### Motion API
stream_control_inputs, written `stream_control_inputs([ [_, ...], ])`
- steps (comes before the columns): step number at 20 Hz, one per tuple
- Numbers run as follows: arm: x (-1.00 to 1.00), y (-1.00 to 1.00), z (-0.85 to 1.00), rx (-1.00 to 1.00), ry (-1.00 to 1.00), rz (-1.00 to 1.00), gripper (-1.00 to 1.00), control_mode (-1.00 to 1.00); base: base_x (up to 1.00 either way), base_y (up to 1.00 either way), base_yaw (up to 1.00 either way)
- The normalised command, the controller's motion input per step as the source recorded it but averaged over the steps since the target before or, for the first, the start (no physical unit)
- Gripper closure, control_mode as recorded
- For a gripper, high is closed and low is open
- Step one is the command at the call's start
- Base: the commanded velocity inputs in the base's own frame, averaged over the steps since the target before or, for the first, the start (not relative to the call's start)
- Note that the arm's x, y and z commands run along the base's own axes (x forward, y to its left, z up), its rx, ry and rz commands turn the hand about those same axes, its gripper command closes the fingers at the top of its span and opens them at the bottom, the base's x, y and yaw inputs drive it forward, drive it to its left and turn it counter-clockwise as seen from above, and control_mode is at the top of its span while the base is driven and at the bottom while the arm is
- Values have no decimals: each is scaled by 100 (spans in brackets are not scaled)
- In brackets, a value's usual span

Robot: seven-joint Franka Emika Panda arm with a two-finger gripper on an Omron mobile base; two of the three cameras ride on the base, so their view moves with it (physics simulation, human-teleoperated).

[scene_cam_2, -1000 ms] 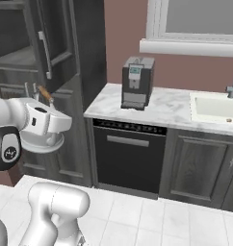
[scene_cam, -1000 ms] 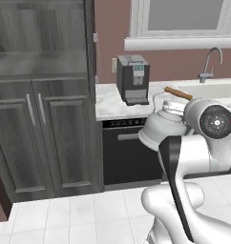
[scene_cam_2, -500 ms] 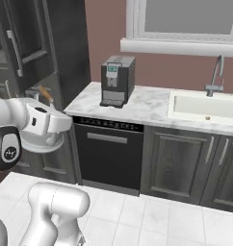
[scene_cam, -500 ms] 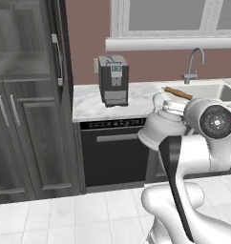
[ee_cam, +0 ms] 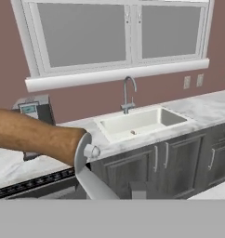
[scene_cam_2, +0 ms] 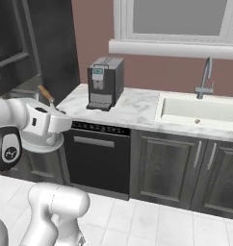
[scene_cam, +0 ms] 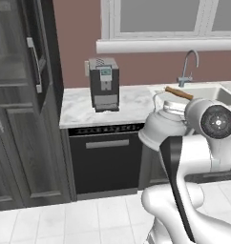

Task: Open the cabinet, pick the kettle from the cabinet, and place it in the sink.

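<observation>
White marble counter point(scene_cam_2: 137, 109) runs along a dusky pink wall under a wide window point(ee_cam: 119, 35), with a black coffee machine point(scene_cam: 104, 84) standing on it above a dark dishwasher point(scene_cam: 104, 159). To the machine's right the sink point(scene_cam_2: 201, 110) sits in the counter, a silver faucet point(scene_cam_2: 205, 77) at its back edge and dark grey doors point(scene_cam_2: 186, 168) below. At the left stands the cabinet point(scene_cam: 22, 105), one upper door swung open.

The kettle point(scene_cam: 163, 127) hangs in the air in front of the counter, clear of the cabinet and well short of the sink, roughly level with the countertop. Its brown bar point(ee_cam: 37, 135) lies across the hand view, close to the lens. The gripper point(scene_cam_2: 57, 115) is clamped on the kettle's handle, jaws nearly together, the white body hanging beneath it.
</observation>
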Motion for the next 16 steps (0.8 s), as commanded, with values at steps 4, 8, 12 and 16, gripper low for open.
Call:
stream_control_inputs([
  [4, 0, 0, 0, 0, 0, 0, 100, 100, 51, -33, 0],
  [8, 0, 0, 0, 0, 0, 0, 100, 100, 51, -33, 0],
  [12, 0, 0, 0, 0, 0, 0, 100, 100, 50, -34, 0],
  [16, 0, 0, 0, 0, 0, 0, 100, 100, 47, -38, 0],
])
